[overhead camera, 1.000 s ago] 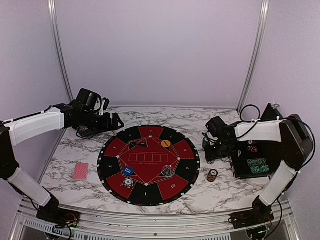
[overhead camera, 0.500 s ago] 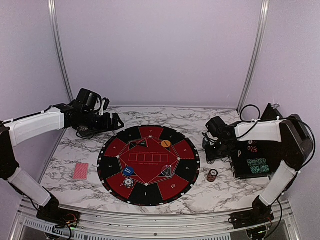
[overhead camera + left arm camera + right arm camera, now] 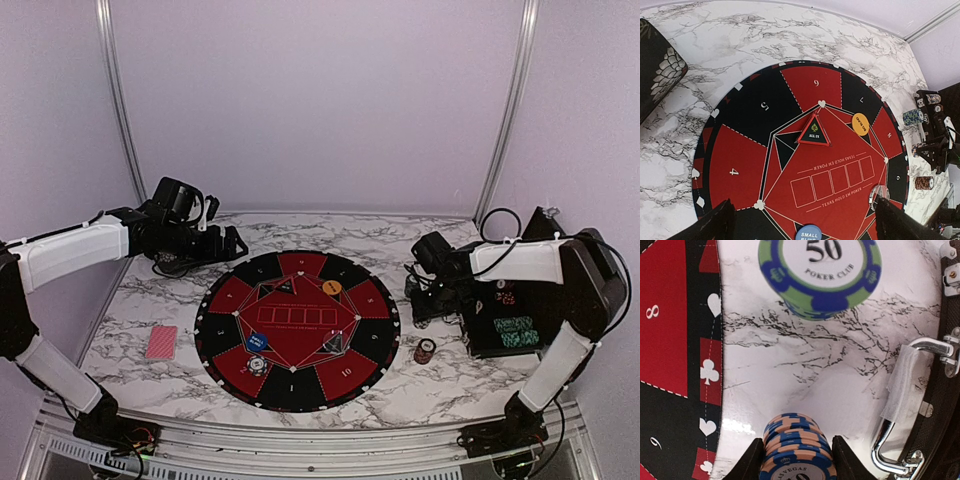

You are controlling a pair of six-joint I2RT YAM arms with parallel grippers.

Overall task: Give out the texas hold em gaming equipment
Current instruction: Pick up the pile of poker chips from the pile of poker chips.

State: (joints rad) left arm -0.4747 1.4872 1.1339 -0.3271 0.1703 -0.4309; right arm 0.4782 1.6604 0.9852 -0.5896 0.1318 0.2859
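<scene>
The right hand (image 3: 797, 457) is clamped on a blue-and-orange chip stack (image 3: 796, 432), with a finger against each side, over the desk (image 3: 815, 365) strip between the mat (image 3: 670, 315) and the case (image 3: 949, 400). A green stack (image 3: 820, 270) stands just ahead. A third stack (image 3: 426, 351) sits beside the mat, nearer the arm bases. The left hand (image 3: 232, 243) is spread wide and holds nothing, at the mat's far-left edge. An orange disc (image 3: 333, 287) and a blue marker (image 3: 258, 341) lie on the mat. A card (image 3: 160, 342) lies on the desk to its left.

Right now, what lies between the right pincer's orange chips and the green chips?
Only bare marble table between the orange chips and the green chips, shown in the right wrist view.
</scene>
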